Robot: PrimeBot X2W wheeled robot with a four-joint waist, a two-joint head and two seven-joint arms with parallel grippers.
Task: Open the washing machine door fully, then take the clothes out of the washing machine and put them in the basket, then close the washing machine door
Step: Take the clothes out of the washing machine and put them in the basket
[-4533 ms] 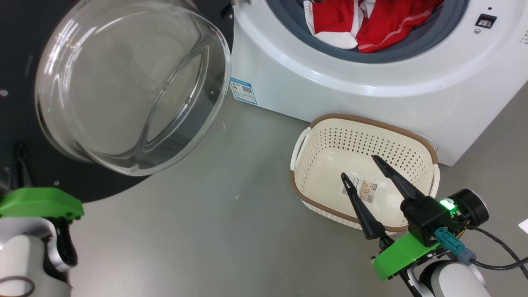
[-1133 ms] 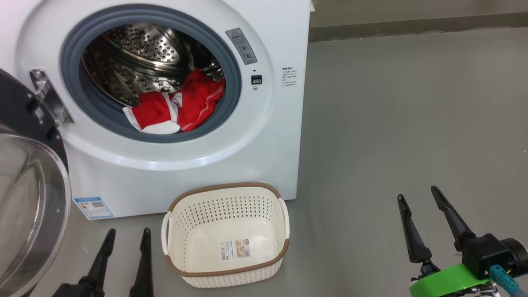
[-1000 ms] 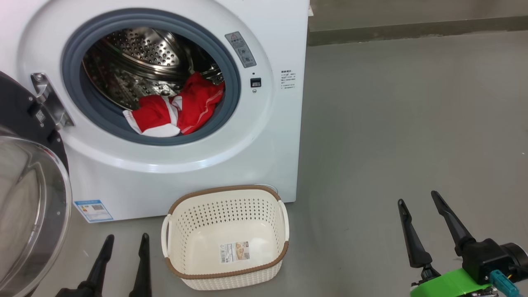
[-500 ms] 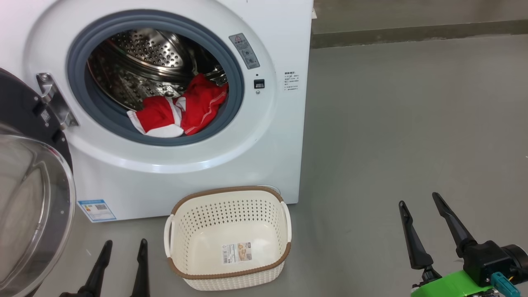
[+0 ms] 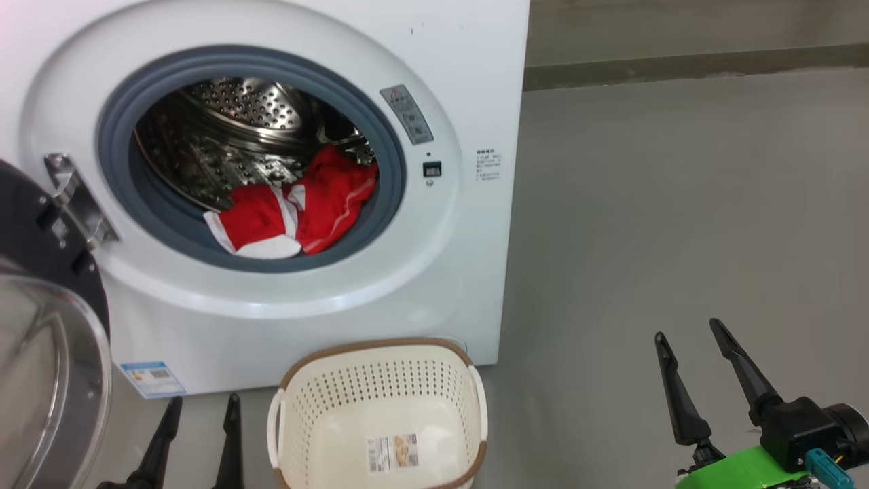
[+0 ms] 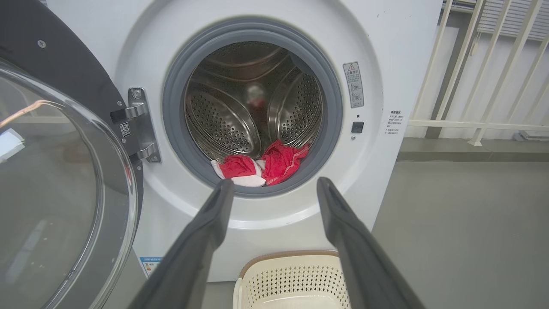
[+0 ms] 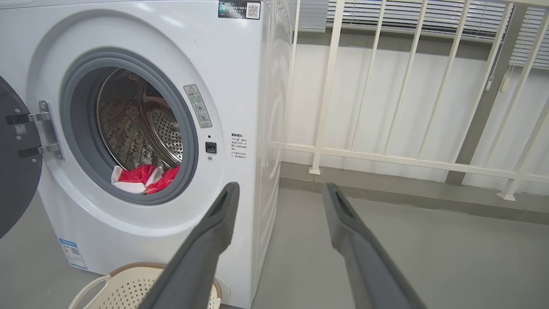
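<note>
The white washing machine [image 5: 468, 224] stands open, its black glass-windowed door [image 5: 47, 380] swung out to the left on its hinge. Red clothes [image 5: 299, 210] with white panels lie at the front lip of the steel drum, also seen as clothes [image 6: 261, 165] and clothes [image 7: 143, 178]. The cream basket [image 5: 380, 414] sits on the floor below the opening, holding just its paper label. My left gripper [image 5: 204, 404] is open, raised above the basket's height, aimed at the drum. My right gripper [image 5: 686, 329] is open over bare floor, right of the machine. Neither holds anything.
Grey floor [image 5: 679, 204] stretches to the right of the machine. A white railing [image 7: 386, 154] and a low kerb run behind it. The open door takes up the space at the left.
The head view has shifted, so machine and basket sit lower in it. My left gripper has opened, my right stays open, and both are empty; the clothes and basket lie as before. Earlier on, the view was closer in, over the door.
</note>
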